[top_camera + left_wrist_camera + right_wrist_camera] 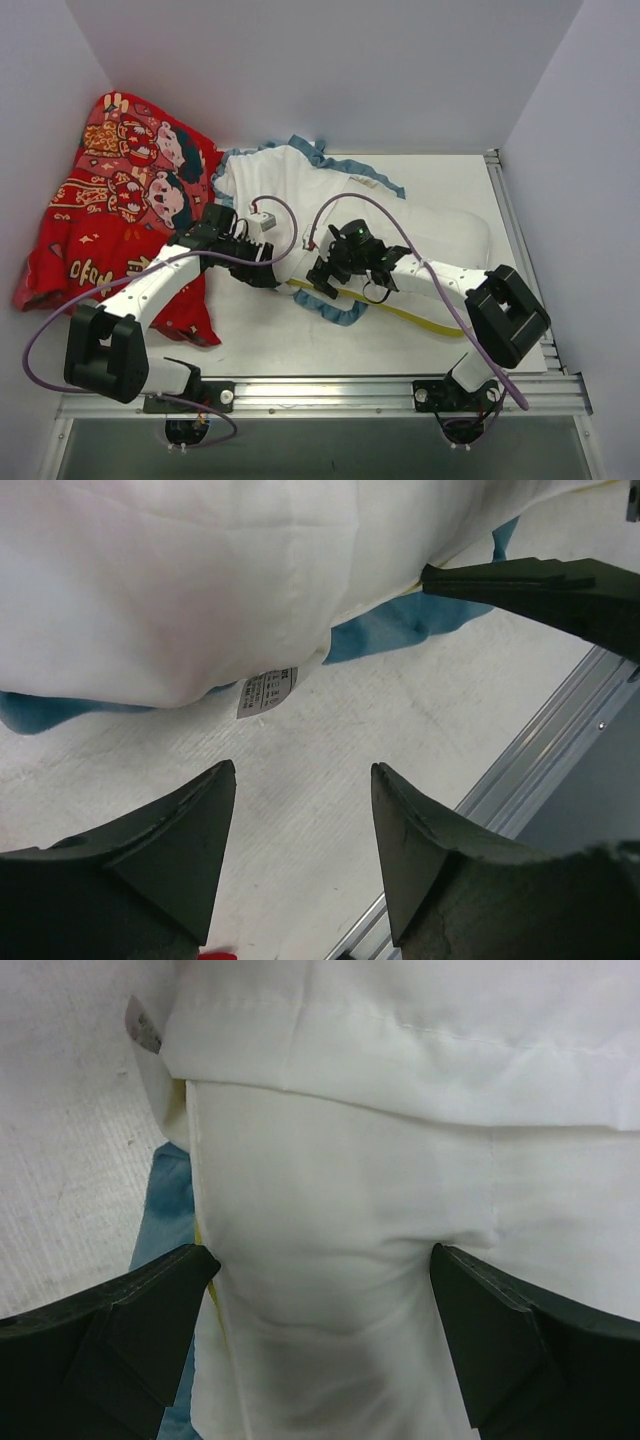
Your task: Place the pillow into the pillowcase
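Red cartoon cloth (110, 200) heaped at 9 o'clock, out of play; left gripper (300, 770) beside it parted over bare table (400, 710), gripping nothing, likely poised for the pillowcase (290, 185) edge. Pillowcase central, white side out, overlapping the pillow (450, 235) that stretches toward 3 o'clock. Right gripper (325, 1255) spread wide above it, clasping nothing; blue ruffle (340, 310) at 6 o'clock liable to snag

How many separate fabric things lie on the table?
3. The red cartoon-figure cloth lies at the far left; the blue-frilled pillowcase is in the middle; the white pillow extends from it toward the right. Others may be hidden underneath.
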{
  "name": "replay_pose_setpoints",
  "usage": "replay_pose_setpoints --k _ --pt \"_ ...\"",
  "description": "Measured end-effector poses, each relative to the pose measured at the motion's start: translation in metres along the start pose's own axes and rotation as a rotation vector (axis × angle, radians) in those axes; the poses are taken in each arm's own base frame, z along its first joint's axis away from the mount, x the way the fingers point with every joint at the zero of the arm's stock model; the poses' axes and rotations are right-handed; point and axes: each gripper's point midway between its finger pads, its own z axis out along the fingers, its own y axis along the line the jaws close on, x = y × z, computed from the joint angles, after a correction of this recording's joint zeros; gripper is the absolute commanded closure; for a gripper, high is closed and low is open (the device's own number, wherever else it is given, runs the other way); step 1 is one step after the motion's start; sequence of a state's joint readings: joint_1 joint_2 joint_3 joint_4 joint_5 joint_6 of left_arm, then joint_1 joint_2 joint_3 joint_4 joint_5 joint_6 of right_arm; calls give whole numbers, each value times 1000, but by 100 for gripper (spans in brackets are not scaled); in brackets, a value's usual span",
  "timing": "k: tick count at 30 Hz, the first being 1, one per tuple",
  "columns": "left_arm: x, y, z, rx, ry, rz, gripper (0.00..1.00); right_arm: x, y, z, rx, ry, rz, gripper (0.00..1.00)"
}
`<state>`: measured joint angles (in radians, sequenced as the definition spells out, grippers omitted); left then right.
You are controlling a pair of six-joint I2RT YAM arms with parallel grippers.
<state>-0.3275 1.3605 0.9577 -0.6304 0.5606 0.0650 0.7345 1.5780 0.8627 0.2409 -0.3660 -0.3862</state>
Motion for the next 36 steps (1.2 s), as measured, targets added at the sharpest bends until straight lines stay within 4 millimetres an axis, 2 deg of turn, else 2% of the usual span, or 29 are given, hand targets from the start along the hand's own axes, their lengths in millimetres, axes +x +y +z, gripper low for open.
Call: replay_pose_setpoints --k 4,7,10,11,13,14,18,20,23,28,32,33,35,36 --pt "6 1 3 12 -13 55 35 -5 8 3 -71 9 -20 0" --pt "11 -10 -5 51 -68 188 33 -7 10 7 -109 28 -20 2" --pt "18 -26 -18 94 -134 429 32 -4 11 13 -130 58 -20 11" --pt "21 -32 -20 107 -149 521 31 -2 11 16 -134 70 -19 21" --pt "30 -46 -20 138 -162 703 32 2 8 20 -131 96 -16 32" --pt "38 -53 -16 159 -159 789 32 4 6 23 -127 110 -15 42" --pt "70 -72 11 221 -110 1057 32 4 1 27 -118 145 -1 61" --pt "81 -75 27 234 -68 1155 32 3 -1 27 -119 155 9 71" --pt "74 -71 48 201 -56 1245 32 2 -2 24 -124 167 32 80" --pt "53 -67 80 130 -87 1384 32 1 -4 22 -143 184 86 89" --pt "50 -60 106 105 -65 1453 33 1 -4 22 -164 192 129 100" --pt "50 -58 112 103 -54 1467 37 1 -3 22 -170 194 137 100" --pt "41 -59 122 92 -59 1496 54 1 -6 20 -172 194 158 100" --pt "38 -59 127 91 -49 1504 73 1 -5 20 -176 195 167 100"
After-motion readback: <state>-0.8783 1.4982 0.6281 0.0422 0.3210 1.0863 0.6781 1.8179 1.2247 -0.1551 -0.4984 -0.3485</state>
